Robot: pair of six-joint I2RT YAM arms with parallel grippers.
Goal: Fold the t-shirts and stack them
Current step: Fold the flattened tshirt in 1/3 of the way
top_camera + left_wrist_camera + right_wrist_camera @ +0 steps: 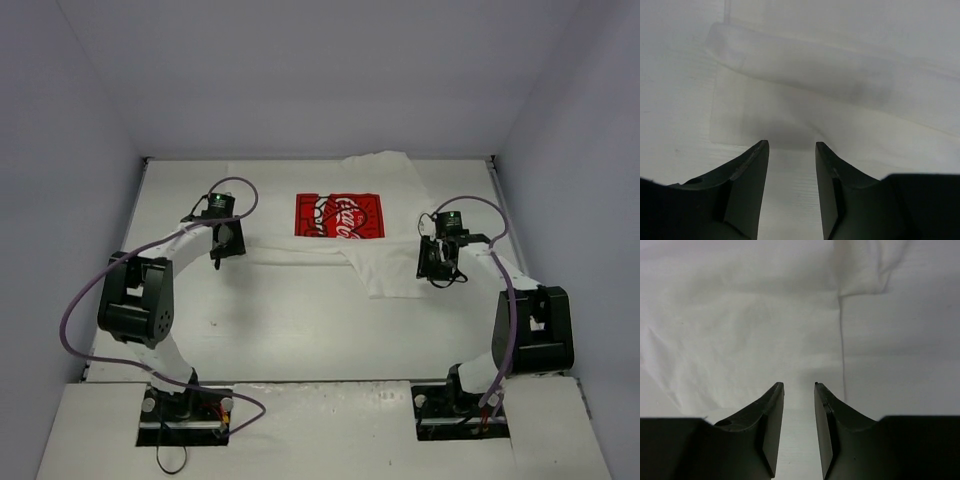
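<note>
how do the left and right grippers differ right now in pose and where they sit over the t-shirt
The left gripper has its jaws spread wider than the right gripper. The left gripper sits at the left edge of the t-shirt, with bare table beside the cloth in its view; the right gripper hovers over wrinkled cloth at the right side. Both are open, empty, and flank the red print.

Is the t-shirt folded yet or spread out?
Partly folded: the t-shirt lies print-up, with a doubled band along its near edge and a loose flap at right.
</note>
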